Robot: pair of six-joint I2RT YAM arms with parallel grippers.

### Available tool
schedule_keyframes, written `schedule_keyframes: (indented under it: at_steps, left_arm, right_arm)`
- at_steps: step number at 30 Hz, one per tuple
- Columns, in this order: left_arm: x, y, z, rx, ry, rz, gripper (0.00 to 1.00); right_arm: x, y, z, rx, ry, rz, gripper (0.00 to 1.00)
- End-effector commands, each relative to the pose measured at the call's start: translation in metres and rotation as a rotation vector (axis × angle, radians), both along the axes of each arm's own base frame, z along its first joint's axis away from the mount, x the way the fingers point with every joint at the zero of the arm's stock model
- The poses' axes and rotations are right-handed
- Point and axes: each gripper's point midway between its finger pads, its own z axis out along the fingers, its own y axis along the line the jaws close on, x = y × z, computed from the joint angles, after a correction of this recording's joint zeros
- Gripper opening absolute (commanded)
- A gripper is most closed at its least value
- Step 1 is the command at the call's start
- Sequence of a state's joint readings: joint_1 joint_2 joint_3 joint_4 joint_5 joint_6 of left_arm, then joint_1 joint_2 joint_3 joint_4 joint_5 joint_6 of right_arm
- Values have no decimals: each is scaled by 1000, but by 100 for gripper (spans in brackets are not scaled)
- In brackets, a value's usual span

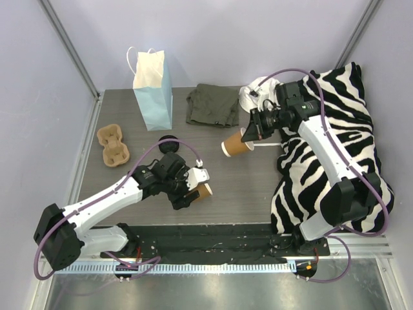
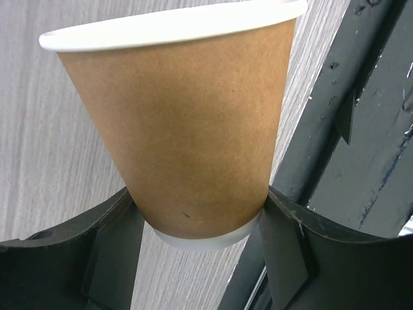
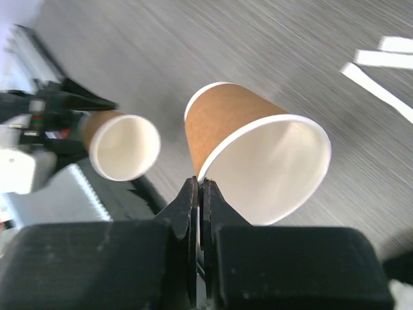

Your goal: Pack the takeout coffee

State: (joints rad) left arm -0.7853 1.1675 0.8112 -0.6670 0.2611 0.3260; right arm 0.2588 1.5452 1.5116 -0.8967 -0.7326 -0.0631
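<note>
The left tool [image 2: 200, 219] clamps a lidless tan cup [image 2: 193, 142] by its base. The right tool [image 3: 201, 187], fully closed, pinches a second lidless cup [image 3: 258, 148] by its rim. The black lid [image 1: 169, 143] sits on the bench [image 1: 245, 187] behind the left arm (I cannot tell whether a cup stands under it).

Overhead camera, behind both arm bases, looks down over the whole surface [image 1: 239, 187]. Left wrist camera sits close on the left gripper [image 2: 200, 223]. Right wrist camera looks past the right gripper [image 3: 199, 194] toward the left one.
</note>
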Motion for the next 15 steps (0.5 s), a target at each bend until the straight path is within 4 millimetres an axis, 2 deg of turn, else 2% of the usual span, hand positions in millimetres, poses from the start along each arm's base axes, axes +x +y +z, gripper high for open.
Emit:
schedule_keyframes:
  at_steps: [1,2,4,5,6,7,9,10,13,15]
  left_arm:
    - [6,-4,20,-59,-46,7,47]
    - [7,-6,24,-73,-49,15,47]
    - [9,-8,29,-96,-39,34,48]
    - [11,-11,32,-106,-36,41,48]
    - [12,-11,33,-114,-29,50,48]
    - [14,-11,34,-125,-16,72,48]
    - [17,-15,39,-158,2,84,48]
    - [19,-14,39,-165,7,99,48]
    - [22,-15,41,-183,18,115,48]
    - [23,-14,42,-192,24,129,48]
  right_arm:
    - [6,-27,-18,-215,-68,-30,1]
    - [10,-41,-31,-318,-91,-54,1]
    - [8,-50,-42,-429,-128,-54,1]
    - [9,-63,-53,-529,-142,-78,1]
    - [10,-67,-53,-570,-180,-77,1]
    - [6,-61,-55,-606,-208,-52,1]
    - [7,-76,-64,-737,-242,-71,1]
    - [6,-73,-69,-770,-248,-56,1]
    - [7,-84,-84,-867,-227,-57,1]
    - [13,-89,-86,-917,-237,-76,1]
